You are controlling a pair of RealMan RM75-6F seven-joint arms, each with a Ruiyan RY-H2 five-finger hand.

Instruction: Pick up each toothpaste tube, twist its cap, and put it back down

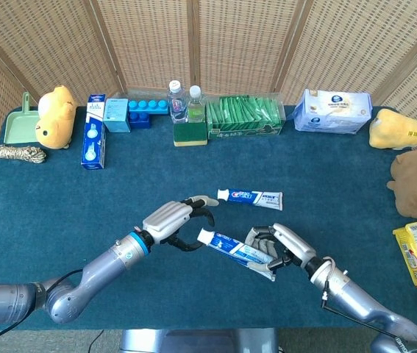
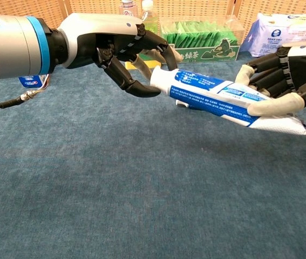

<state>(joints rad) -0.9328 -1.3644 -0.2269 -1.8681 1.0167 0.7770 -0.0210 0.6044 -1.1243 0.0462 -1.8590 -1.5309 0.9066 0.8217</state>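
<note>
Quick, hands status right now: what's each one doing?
Left hand: fingers curled around the cap end of the toothpaste tube; firm grip cannot be told.
Right hand: holding that tube's body.
</note>
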